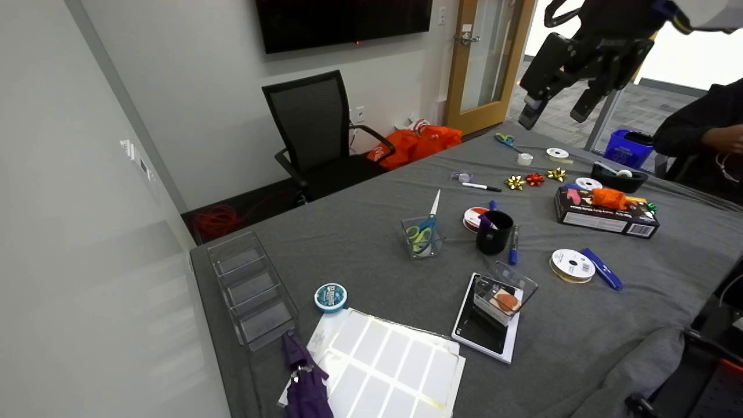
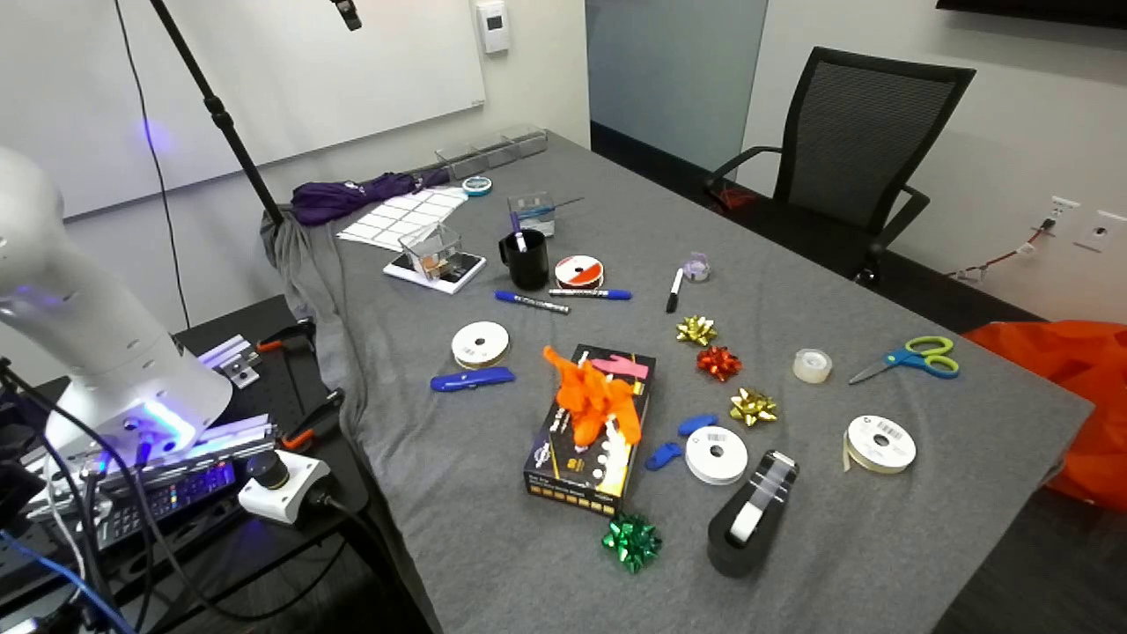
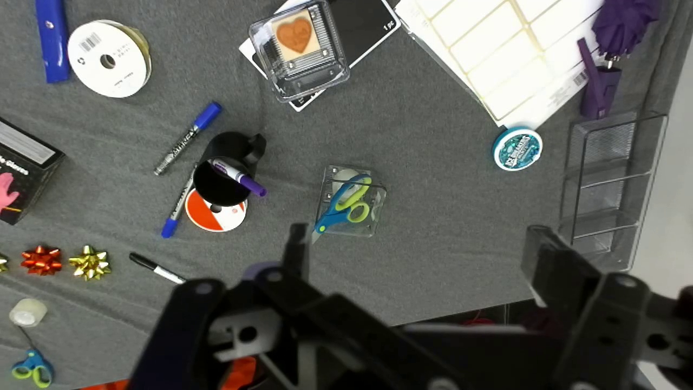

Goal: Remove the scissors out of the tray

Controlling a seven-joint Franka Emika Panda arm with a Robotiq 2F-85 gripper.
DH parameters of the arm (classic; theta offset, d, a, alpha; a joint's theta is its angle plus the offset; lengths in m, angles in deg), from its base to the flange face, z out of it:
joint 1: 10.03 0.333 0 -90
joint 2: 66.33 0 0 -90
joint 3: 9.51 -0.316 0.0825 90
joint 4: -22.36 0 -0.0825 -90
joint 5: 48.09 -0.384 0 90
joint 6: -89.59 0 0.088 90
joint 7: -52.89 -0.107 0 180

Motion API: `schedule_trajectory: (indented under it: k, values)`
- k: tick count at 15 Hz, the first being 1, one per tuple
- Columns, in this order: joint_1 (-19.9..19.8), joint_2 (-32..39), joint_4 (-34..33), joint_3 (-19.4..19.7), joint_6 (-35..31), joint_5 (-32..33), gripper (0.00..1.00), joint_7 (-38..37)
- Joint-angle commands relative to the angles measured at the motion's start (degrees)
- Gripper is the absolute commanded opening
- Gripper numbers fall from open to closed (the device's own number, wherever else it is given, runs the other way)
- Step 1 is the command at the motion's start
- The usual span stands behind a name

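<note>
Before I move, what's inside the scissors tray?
The tray holds the scissors, handles in, blades out past the rim, plus a whitish round item below the handles. In the wrist view they cover part of it; its underside can't be seen.

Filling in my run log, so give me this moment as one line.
gripper: open, empty | scissors: in clear container, blades up and sticking out | removal: not yet done

Green-handled scissors [image 3: 335, 215] lean in the clear tray [image 3: 378, 203], blades [image 1: 435, 203] jutting out.
</note>
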Motion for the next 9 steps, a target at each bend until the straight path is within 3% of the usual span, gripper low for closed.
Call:
schedule_trajectory:
  k: [1, 9]
  values:
    - [1.09, 0.18, -0.15, 0.91, 0.14, 0.44, 1.00, -0.34]
    - [-0.30, 8.38, -3.16, -0.15, -4.17, 1.21, 1.00, -28.50]
